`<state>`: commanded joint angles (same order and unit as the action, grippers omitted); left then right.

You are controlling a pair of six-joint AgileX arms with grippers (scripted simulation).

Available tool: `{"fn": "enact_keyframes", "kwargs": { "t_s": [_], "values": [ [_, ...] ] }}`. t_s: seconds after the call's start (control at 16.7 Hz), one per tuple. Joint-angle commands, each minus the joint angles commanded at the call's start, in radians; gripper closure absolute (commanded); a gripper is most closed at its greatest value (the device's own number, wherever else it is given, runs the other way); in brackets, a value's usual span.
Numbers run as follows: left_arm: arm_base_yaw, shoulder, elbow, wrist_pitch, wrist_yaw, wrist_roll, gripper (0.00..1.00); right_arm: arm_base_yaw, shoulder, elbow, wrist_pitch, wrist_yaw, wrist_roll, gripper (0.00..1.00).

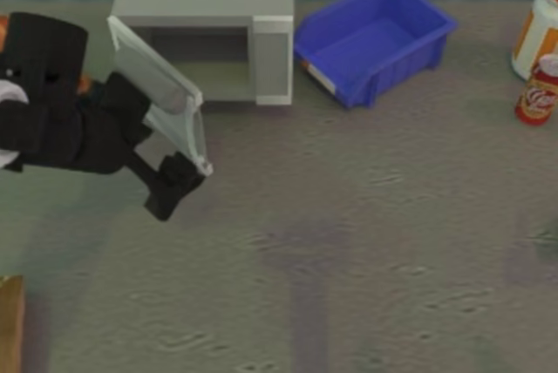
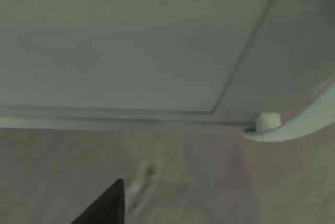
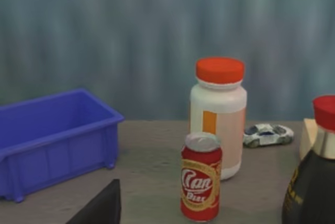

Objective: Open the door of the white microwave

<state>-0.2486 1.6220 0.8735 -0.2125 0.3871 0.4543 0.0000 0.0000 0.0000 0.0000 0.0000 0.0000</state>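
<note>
Touching left gripper [image 1: 179, 183], door [image 1: 161, 94] ajar

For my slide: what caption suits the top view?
Left claw at the door edge, white microwave swung open.

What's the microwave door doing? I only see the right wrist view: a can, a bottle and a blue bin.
Observer: The door of the white microwave stands wide open, hinged on the top view's left.
Operator: What's near it?
Observer: The left tool is at the door's free edge.
Operator: Where's my blue bin from there?
Observer: The blue bin sits just right of the microwave.
</note>
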Motion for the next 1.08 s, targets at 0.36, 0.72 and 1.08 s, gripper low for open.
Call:
{"fn": "enact_keyframes", "kwargs": {
  "t_s": [0.36, 0.72, 1.08],
  "values": [
    [-0.017, -0.211, -0.037, -0.159, -0.019, -0.031, 0.00, 0.000, 0.000, 0.000, 0.000, 0.000, 0.000, 0.00],
    [-0.015, -0.234, -0.035, -0.182, -0.020, -0.035, 0.00, 0.000, 0.000, 0.000, 0.000, 0.000, 0.000, 0.00],
    [-0.071, -0.058, 0.189, -0.400, -0.114, -0.254, 0.00, 0.000, 0.000, 0.000, 0.000, 0.000, 0.000, 0.00]
  ]
}}
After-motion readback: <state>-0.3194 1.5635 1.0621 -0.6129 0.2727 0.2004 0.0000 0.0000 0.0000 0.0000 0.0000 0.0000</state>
